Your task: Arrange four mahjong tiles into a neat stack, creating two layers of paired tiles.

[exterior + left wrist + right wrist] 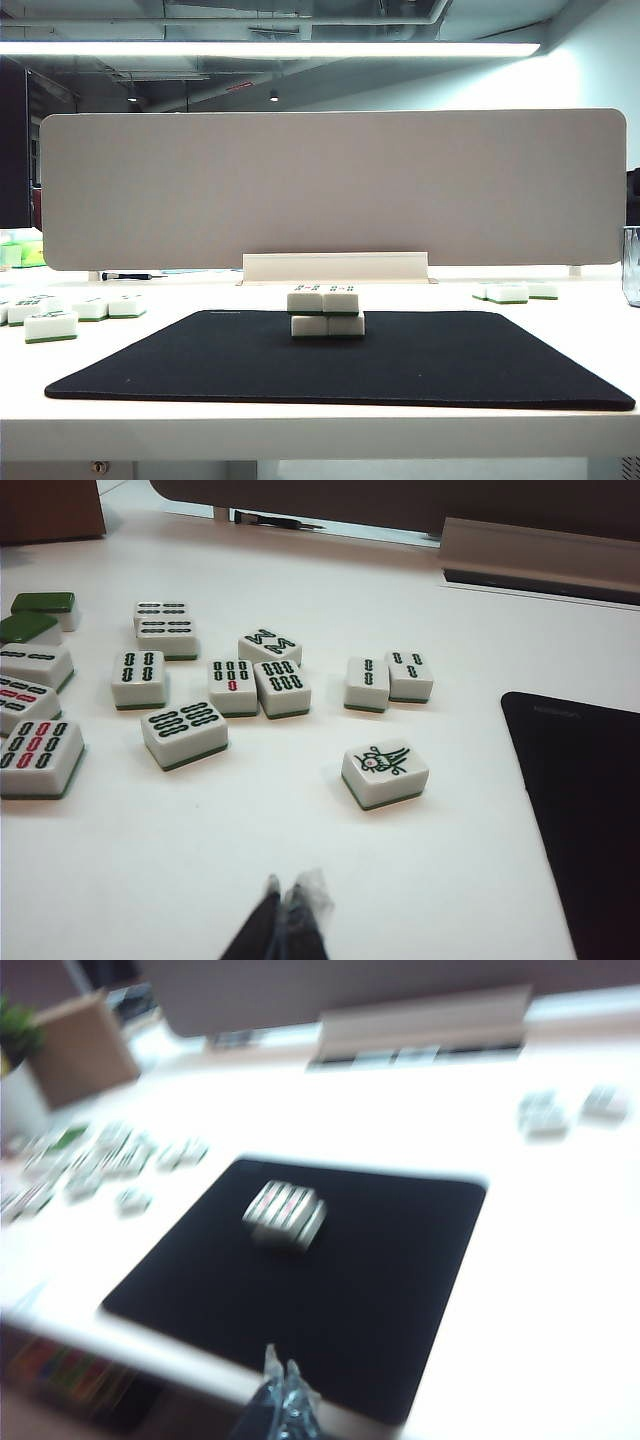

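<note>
White desk (320, 425) with a black rectangular fabric mat (200, 365) had the stack of four white green-backed mahjong tiles (327, 312) mid-mat toward its far edge, top pair slightly off, so I'd back both arms off gently, left gripper (290, 892) and right gripper (279, 1365) pinched together holding nothing.

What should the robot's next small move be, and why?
Probably just park the right gripper. The stack already stands two over two on the black mat, top pair sitting slightly left of the bottom pair. Both grippers look shut and empty; the left gripper hovers by loose tiles.
</note>
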